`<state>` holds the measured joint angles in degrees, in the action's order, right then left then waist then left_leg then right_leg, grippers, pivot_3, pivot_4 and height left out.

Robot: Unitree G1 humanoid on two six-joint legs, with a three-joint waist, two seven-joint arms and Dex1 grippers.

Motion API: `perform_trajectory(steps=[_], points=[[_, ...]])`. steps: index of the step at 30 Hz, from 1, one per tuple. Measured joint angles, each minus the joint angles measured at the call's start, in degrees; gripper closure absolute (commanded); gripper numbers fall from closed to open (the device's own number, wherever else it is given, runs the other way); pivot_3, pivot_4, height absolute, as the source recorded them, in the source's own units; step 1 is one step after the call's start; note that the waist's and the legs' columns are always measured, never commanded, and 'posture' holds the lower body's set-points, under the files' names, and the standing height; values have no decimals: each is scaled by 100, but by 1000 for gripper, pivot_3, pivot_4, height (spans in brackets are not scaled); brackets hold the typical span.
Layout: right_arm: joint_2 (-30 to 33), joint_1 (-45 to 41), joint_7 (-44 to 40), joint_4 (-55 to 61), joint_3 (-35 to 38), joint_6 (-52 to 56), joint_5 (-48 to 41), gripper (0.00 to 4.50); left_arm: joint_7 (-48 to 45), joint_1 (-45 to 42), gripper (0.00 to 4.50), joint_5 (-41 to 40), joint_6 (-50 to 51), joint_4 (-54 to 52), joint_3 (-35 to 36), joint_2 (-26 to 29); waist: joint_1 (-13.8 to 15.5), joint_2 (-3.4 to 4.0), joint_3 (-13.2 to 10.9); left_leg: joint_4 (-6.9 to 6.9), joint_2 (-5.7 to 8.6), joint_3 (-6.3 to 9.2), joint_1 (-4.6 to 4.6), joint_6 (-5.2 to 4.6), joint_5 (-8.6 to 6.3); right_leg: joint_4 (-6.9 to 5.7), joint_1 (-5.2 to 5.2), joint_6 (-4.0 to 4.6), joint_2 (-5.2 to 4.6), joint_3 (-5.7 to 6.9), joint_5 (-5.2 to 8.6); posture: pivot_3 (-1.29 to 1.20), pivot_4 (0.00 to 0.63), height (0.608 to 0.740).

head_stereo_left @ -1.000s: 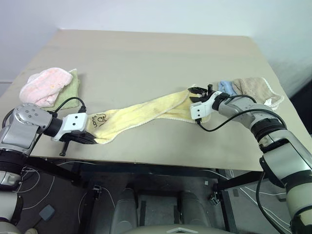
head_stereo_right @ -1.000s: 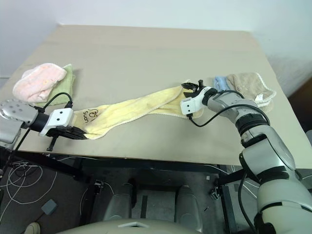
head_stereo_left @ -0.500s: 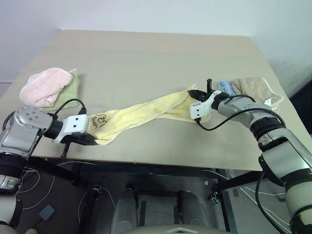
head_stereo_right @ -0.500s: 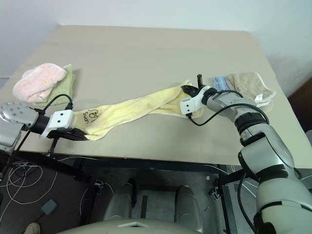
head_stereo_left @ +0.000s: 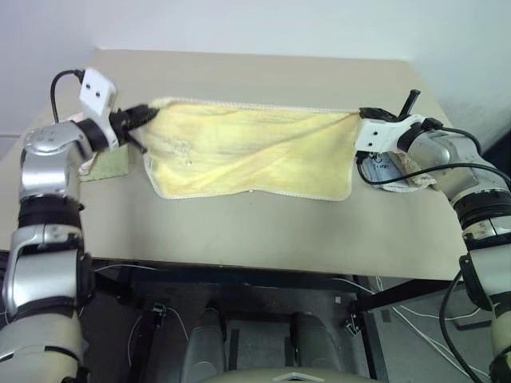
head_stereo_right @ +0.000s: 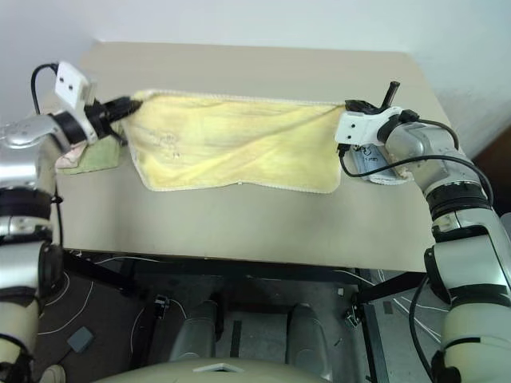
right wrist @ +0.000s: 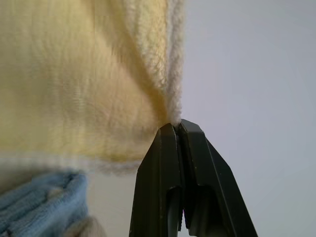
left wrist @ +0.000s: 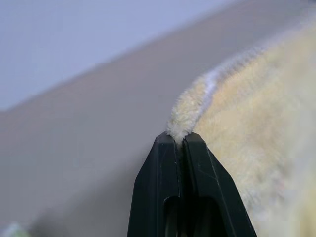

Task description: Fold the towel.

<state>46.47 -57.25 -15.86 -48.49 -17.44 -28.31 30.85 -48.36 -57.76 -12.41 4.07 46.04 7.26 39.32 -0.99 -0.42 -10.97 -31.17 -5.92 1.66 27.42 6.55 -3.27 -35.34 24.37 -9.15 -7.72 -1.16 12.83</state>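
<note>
Left gripper (head_stereo_left: 144, 114): pinching towel (head_stereo_left: 247, 148) top corner.
Right gripper (head_stereo_left: 359, 117): pinching opposite top corner.
Towel axis: stretching side to side between grippers, hanging toward table (head_stereo_left: 239, 231).

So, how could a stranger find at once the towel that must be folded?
Look at the tan table: between the two arms a wide cloth hangs spread. This towel is pale yellow with whitish edging, each upper corner pinched by black fingers, unlike the small blue and beige cloths lying at the right.

The towel (head_stereo_left: 247, 148) hangs spread above the table (head_stereo_left: 263, 231), apparently between both arms.
</note>
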Motion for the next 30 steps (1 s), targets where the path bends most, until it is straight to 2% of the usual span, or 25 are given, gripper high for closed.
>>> perform_trajectory(steps=[6,9,14,20,23,26,30], points=[[-3,-762,-111,-415,76,53,-134,4462,1090,-1262,4500,107,-504,1336,123,-313,5,-1,0,7,0,0,2,13,-6,13,2,-12,0,0,-5,0,150,728],[-3,-1018,-233,-474,163,46,-279,4462,1323,-1647,4500,175,-722,1734,146,-332,16,-2,-2,13,0,-1,7,13,-7,18,5,-19,0,-1,-1,0,150,728],[232,-738,-1323,223,760,82,-1333,4462,689,-1719,4500,168,-874,1792,152,-49,31,-1,-2,33,0,-1,7,14,-7,21,6,-56,0,0,5,0,150,728],[623,1484,-3061,2694,1266,1109,-2962,4462,-807,-369,4500,-206,-302,791,287,424,34,2,-2,29,0,-2,8,14,-7,10,9,-56,0,0,10,0,150,728],[977,2942,-3704,4194,1586,1895,-3676,4462,-1456,945,4500,-424,24,-430,319,748,33,3,0,20,-1,-2,4,19,-11,14,-2,-34,-1,-2,14,0,150,728],[1127,4305,-4156,5202,1700,2506,-4174,4462,-1867,2222,4500,-581,475,-1373,335,1000,35,-1,3,7,-3,-3,-1,20,-12,10,-7,-16,-1,-1,3,0,150,728],[1349,4956,-4507,5857,1912,3079,-4558,4462,-2241,3175,4500,-964,1177,-2317,509,1315,14,0,2,3,-3,-6,4,18,-13,44,5,59,1,-1,-47,0,150,728]])
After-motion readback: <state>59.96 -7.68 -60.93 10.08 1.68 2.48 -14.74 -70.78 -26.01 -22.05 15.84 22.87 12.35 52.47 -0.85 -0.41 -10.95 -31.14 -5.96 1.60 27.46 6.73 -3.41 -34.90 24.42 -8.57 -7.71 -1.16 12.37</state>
